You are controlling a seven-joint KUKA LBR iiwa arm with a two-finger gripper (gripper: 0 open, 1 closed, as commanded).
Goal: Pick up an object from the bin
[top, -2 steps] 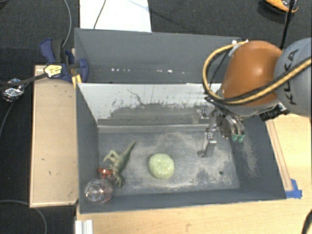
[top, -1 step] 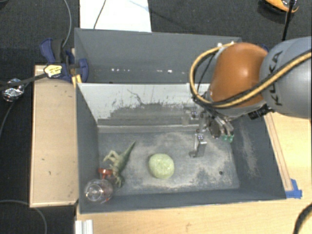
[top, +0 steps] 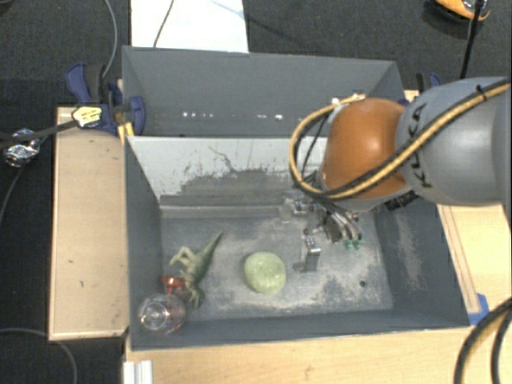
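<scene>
Gripper [top: 310, 261] low over the grey metal bin [top: 240, 94] floor. Pale green rounded lump [top: 265, 272] lies near, at its eight o'clock.

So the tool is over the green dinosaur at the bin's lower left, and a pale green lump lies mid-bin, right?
No. The camera view shows the tool just right of the pale green lump mid-bin, not over the green dinosaur, which lies at lower left.

Grey metal bin [top: 240, 94], matt, its floor and back wall scuffed with pale scratches. The pale green lump [top: 265, 272] looks dull and grainy. The green toy dinosaur [top: 196, 262] reads as smooth plastic. The clear ball [top: 160, 314] is glossy and see-through. Above, the orange cover [top: 364, 146] gleams smooth, the grey arm [top: 464, 150] carries a soft sheen, and the gripper [top: 308, 258] is bare bright metal.
</scene>
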